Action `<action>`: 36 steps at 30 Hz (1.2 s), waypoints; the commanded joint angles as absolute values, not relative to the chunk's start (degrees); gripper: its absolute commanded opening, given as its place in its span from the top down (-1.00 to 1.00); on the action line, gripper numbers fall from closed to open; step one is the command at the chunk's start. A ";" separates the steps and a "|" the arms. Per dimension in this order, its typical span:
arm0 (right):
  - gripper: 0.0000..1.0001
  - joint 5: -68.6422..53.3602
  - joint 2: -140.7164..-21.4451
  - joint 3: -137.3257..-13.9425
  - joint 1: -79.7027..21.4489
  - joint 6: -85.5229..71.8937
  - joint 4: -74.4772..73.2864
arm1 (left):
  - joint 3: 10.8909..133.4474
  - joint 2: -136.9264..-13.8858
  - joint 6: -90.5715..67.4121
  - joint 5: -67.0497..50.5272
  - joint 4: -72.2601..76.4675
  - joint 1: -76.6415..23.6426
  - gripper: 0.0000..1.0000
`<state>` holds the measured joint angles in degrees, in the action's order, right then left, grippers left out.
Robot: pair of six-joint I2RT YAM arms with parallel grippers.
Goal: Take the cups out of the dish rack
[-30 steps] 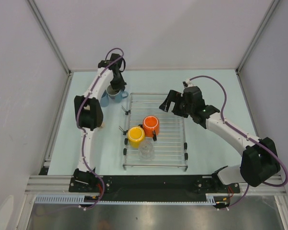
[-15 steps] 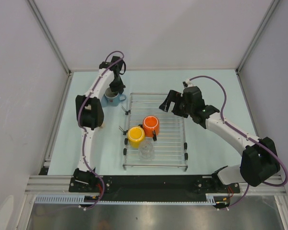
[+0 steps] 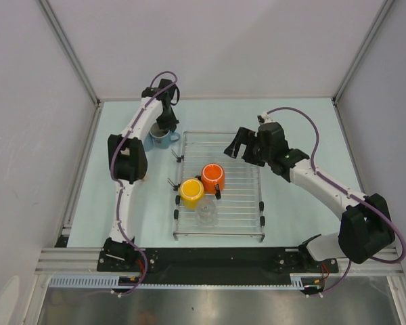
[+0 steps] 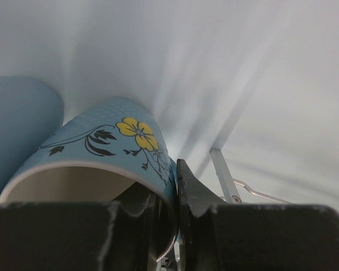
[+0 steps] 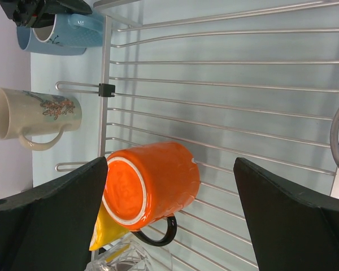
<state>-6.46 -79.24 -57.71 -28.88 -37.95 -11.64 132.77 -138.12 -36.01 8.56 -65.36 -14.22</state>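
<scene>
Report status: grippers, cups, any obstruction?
Left gripper shut on light blue cup rim, beside dish rack. Right gripper open over bare rack bars near orange mug. Yellow cup close beside mug; clear glass also racked.

Free rack bars (image 5: 226,84) (beyond orange mug (image 5: 158,180))

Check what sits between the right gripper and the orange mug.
Only bare bars of the dish rack. The top external view shows it, with the open right gripper clear of the orange mug.

The left arm (image 3: 137,120) and right arm (image 3: 325,189) match — white tubular links joined by bulky black joint housings. A purple cable (image 3: 164,73) loops from each wrist. Seen close, the right arm's fingers (image 5: 294,220) are matte black, broad and wedge-shaped.
</scene>
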 commanded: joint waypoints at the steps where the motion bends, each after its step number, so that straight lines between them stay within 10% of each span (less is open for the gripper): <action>1: -1.00 -6.15 -79.89 -57.13 -29.44 -38.59 -9.58 | 135.00 -136.58 -35.77 7.82 -63.28 -15.47 0.99; 14: -1.00 -5.98 -79.98 -56.95 -29.53 -38.58 -9.75 | 135.09 -138.78 -35.51 7.47 -63.20 -15.91 0.99; 36: -0.99 -5.80 -80.07 -56.34 -30.41 -38.32 -9.76 | 135.62 -133.86 -32.08 7.03 -60.91 -16.61 0.38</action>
<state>-6.46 -79.94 -56.49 -29.78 -37.93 -11.27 132.77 -138.96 -33.50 7.14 -62.72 -15.73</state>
